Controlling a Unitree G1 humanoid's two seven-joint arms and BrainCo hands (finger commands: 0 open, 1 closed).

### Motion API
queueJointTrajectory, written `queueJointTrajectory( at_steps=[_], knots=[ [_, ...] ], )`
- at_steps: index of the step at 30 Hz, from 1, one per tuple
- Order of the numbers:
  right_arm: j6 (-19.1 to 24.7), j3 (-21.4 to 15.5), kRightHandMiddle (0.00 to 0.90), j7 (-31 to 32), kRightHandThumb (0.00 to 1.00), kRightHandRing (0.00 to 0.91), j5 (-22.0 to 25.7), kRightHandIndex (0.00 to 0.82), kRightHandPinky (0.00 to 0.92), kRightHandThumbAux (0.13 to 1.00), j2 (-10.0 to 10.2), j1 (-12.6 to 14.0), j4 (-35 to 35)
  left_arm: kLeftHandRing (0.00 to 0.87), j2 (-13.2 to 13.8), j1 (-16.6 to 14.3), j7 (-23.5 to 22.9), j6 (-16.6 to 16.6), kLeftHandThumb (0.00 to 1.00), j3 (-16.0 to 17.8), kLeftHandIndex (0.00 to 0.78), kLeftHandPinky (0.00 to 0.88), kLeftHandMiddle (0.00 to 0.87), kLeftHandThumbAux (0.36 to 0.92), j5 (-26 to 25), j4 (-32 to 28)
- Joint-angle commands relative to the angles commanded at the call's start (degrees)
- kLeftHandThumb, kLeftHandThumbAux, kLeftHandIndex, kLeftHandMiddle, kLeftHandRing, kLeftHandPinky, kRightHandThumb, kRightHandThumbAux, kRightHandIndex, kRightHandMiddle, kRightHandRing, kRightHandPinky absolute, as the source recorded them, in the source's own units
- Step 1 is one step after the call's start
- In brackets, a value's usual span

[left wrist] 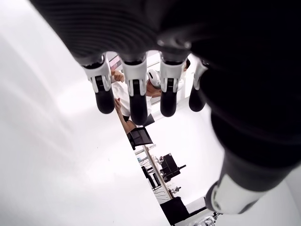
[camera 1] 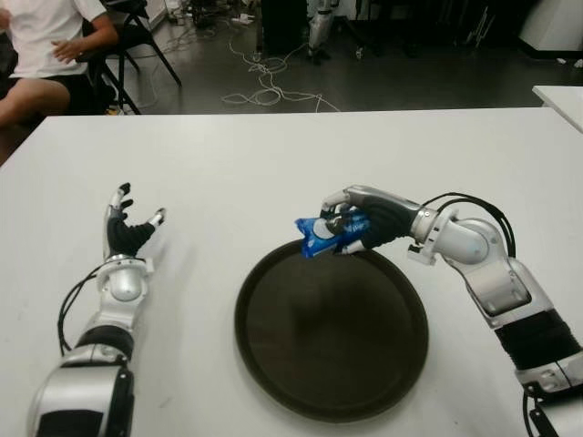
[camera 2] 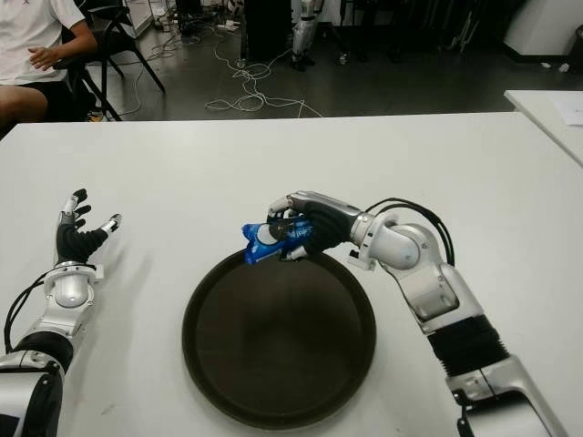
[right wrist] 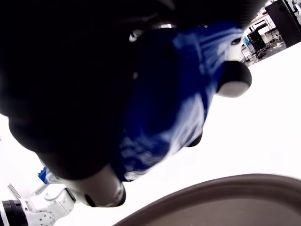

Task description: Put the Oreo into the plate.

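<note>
Blue Oreo packet (camera 1: 321,235) clamped in curled fingers of right hand (camera 1: 357,223), held above far rim of dark round plate (camera 1: 273,355), not touching it. Plate sits on white bench (camera 1: 273,155). Left hand (camera 1: 127,229) spread, holding nothing, well left of plate.

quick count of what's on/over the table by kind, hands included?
Oreo packs: 1, the blue Oreo pack, held in the right hand over the plate's far rim
Plates: 1, the dark round plate
Robot hands: 2, the left hand open, left of the plate
Total: 4
</note>
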Motion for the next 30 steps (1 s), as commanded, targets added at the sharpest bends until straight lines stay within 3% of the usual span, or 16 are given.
queueJointTrajectory(
  at_steps=[6, 12, 15, 17, 18, 21, 26, 30],
  knots=[
    [-2.0, -0.2, 0.881, -0.5, 0.188, 0.896, 0.4, 0.804, 0.906, 0.874, 0.2, -0.1, 1.1, 0.126, -0.1, -0.1, 0.0, 0.2, 0.041, 0.1, 0.08, 0.122, 0.128, 0.77, -0.1, 0.1],
    [-3.2, -1.4, 0.85, -0.9, 0.13, 0.863, 3.4, 0.735, 0.857, 0.873, 1.6, 0.3, 2.6, 0.124, -0.1, -0.1, -0.3, 0.2, 0.042, 0.2, 0.081, 0.116, 0.127, 0.762, -0.4, 0.0],
    [-3.5, -2.3, 0.717, -1.3, 0.042, 0.724, 5.5, 0.604, 0.686, 0.839, 2.6, 0.7, 3.2, 0.123, -0.1, -0.2, -0.4, 0.3, 0.043, 0.3, 0.083, 0.116, 0.127, 0.762, -0.4, 0.1],
    [-3.7, -2.9, 0.557, -1.3, 0.017, 0.556, 7.0, 0.479, 0.495, 0.785, 3.3, 0.8, 3.8, 0.121, -0.1, -0.2, -0.4, 0.3, 0.046, 0.3, 0.081, 0.114, 0.126, 0.763, -0.4, 0.1],
    [-4.2, -3.2, 0.524, -1.0, 0.013, 0.52, 8.1, 0.453, 0.456, 0.773, 3.7, 0.8, 4.5, 0.12, -0.1, -0.2, -0.4, 0.3, 0.047, 0.2, 0.081, 0.113, 0.126, 0.763, -0.3, 0.1],
    [-6.0, -3.6, 0.291, 1.3, 0.003, 0.285, 12.0, 0.264, 0.228, 0.668, 4.4, 0.2, 6.8, 0.119, 0.0, -0.2, -0.4, 0.3, 0.05, 0.2, 0.078, 0.118, 0.124, 0.764, -0.2, 0.1],
    [-9.8, -4.2, 0.115, 10.0, 0.0, 0.107, 20.2, 0.121, 0.077, 0.585, 5.6, -2.5, 13.4, 0.113, 0.0, -0.2, -0.5, 0.2, 0.041, 0.0, 0.074, 0.107, 0.12, 0.773, -0.1, 0.1],
    [-11.6, -4.6, 0.065, 14.0, 0.0, 0.053, 23.0, 0.084, 0.038, 0.562, 6.4, -4.0, 17.3, 0.11, 0.0, -0.3, -0.8, 0.1, 0.044, 0.2, 0.075, 0.105, 0.118, 0.773, -0.3, 0.2]
  ],
)
